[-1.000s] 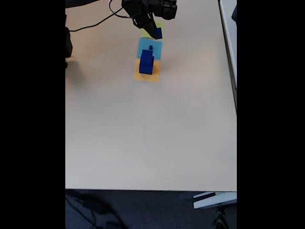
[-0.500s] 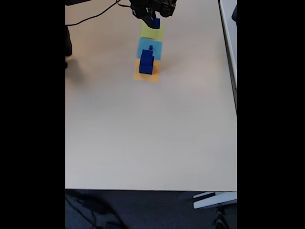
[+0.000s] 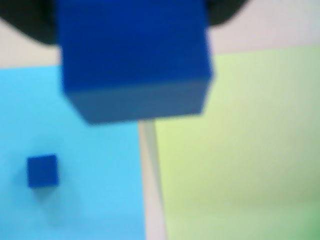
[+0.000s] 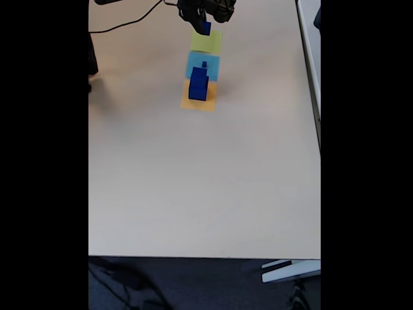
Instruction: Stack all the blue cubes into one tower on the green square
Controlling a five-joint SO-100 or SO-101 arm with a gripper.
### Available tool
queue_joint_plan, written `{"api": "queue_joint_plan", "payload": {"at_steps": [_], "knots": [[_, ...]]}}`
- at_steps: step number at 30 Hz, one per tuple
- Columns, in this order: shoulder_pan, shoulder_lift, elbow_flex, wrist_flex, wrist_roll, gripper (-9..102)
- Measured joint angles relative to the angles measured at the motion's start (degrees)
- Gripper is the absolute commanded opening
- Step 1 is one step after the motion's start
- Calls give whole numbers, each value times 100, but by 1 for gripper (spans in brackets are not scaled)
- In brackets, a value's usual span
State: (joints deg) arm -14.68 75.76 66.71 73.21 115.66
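**Carried cube hanging off the green square's edge**

The gripper (image 4: 204, 24) is holding a blue cube (image 3: 134, 57) clamped between its fingers, lifted clear of the table (image 4: 193, 181). In the wrist view the cube is sitting right at the claw, straddling the seam: beneath and to the claw's right the green square (image 3: 235, 145) is lying bare, while beneath and to its left the light-blue square (image 3: 75, 190) is carrying a tiny blue cube (image 3: 42, 171). In the fixed view the green square (image 4: 206, 42) is lying just below the claw, with a stack of blue cubes (image 4: 199, 84) farther off on the orange square (image 4: 197, 102). Judging from this, the placement is calling for a small shift toward the green side before lowering.
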Motion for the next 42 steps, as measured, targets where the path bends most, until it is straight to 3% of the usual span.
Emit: {"api": "queue_joint_plan", "payload": {"at_steps": [42], "knots": [[-747, -2188, -932, -861, 483, 0]]}}
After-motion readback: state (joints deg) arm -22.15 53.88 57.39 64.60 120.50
